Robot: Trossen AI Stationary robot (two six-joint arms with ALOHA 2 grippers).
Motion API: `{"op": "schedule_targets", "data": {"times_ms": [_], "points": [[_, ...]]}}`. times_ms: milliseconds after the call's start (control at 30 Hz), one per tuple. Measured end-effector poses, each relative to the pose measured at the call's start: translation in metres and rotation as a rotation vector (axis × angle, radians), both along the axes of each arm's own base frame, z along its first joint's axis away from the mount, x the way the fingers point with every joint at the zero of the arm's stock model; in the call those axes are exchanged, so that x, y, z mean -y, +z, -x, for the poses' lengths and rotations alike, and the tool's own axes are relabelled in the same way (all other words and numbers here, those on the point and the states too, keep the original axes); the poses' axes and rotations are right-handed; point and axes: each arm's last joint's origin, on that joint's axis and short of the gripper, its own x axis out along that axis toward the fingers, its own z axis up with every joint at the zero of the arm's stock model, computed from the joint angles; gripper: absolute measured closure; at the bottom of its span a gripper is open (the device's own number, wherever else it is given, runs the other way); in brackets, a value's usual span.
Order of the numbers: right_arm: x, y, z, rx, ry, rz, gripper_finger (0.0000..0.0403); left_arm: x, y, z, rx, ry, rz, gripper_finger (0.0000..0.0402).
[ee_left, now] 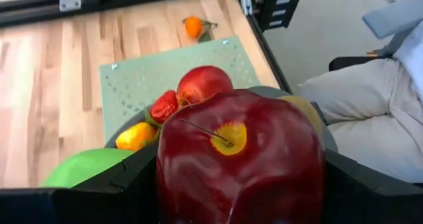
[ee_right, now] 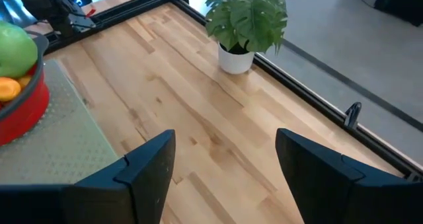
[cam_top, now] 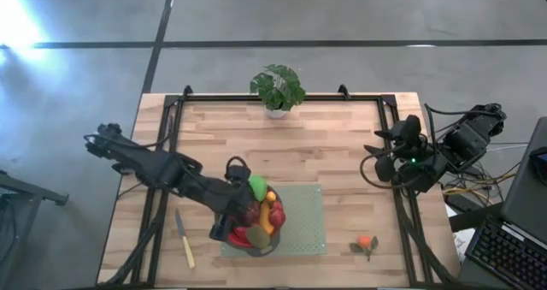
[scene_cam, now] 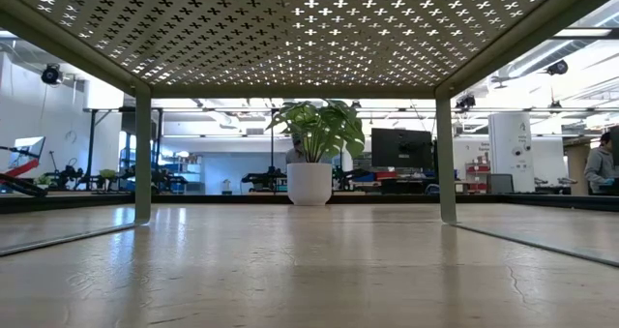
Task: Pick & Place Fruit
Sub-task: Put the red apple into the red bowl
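A red bowl (cam_top: 254, 230) heaped with fruit stands on a green perforated mat (cam_top: 299, 226) near the table's front. In it lie a green ball (ee_left: 82, 168), a red apple (ee_left: 201, 84), a yellow-orange piece (ee_left: 135, 135) and a small dark-red one (ee_left: 164, 106). My left gripper (cam_top: 242, 215) hovers over the bowl, shut on a large dark-red apple (ee_left: 238, 158). A small orange fruit (cam_top: 366, 242) lies on the bare wood at the front right. My right gripper (ee_right: 225, 164) stands open at the table's right edge (cam_top: 380, 157), nothing between its fingers. My left gripper pinches the dark-red apple by its two opposite flanks (ee_left: 168, 178), one finger (ee_left: 112, 184) on each side. The fingers slant down from the table's left. The apple's stem end (ee_left: 228, 138) faces the wrist camera. It sits above the bowl's fruit; whether it touches them is hidden.
A pale-handled knife (cam_top: 185, 239) lies left of the mat. A potted plant (cam_top: 278, 89) stands at the table's far edge, also in the low view (scene_cam: 311, 149). A seated person's leg (ee_left: 370, 118) shows beyond the table's near edge. Bare wood stretches between mat and plant.
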Motion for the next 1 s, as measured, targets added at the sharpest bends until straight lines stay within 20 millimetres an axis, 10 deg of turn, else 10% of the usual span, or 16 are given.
{"op": "schedule_targets", "data": {"times_ms": [1000], "points": [[-0.001,-0.002,-0.001,-0.007,0.001,0.004,0.0094,0.003,-0.016,-0.006,-0.097,0.037,0.004,0.0092]]}}
